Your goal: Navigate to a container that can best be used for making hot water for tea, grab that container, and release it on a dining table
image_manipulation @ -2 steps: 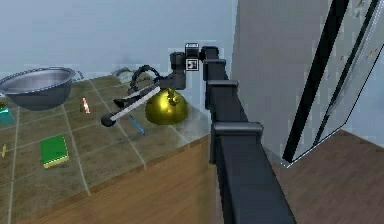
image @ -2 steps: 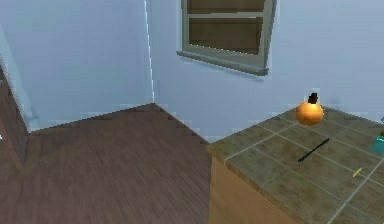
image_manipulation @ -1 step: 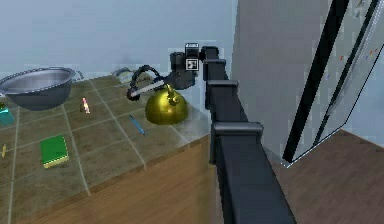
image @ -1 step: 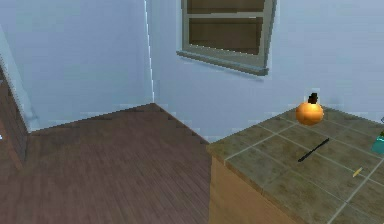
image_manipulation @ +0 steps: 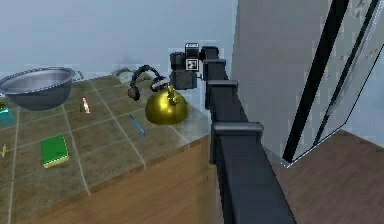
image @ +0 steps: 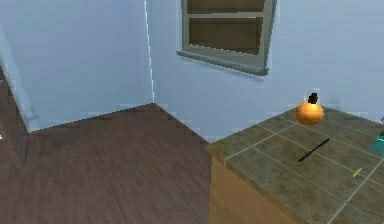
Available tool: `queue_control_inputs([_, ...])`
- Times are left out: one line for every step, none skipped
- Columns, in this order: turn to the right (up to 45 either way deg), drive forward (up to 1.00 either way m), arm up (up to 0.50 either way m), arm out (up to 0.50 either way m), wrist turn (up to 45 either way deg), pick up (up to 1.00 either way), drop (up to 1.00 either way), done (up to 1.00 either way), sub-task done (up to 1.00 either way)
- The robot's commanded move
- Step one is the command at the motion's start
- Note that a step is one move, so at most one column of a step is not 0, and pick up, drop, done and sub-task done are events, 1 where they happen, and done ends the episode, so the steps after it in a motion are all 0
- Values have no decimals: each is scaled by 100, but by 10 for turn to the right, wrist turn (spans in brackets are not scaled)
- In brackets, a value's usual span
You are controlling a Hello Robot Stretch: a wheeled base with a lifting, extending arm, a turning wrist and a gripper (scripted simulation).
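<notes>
Arm [image_manipulation: 236, 130] extended over counter [image_manipulation: 100, 152], gripper [image_manipulation: 143, 84] at gold kettle [image_manipulation: 167, 108]; cannot tell if holding

Metal bowl [image_manipulation: 38, 86] cut by left edge; whether gripper [image_manipulation: 140, 84] holds anything unclear (kettle [image_manipulation: 167, 108] at it).

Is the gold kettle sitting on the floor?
No, the gold kettle sits up on the tiled counter, near its corner.

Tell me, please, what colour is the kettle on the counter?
The kettle is shiny golden yellow with a dark handle; the arm side view shows it best.
</notes>
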Motion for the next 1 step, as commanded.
queue_control_inputs([0, 0, -14, 0, 0, 0, 0, 0, 0])
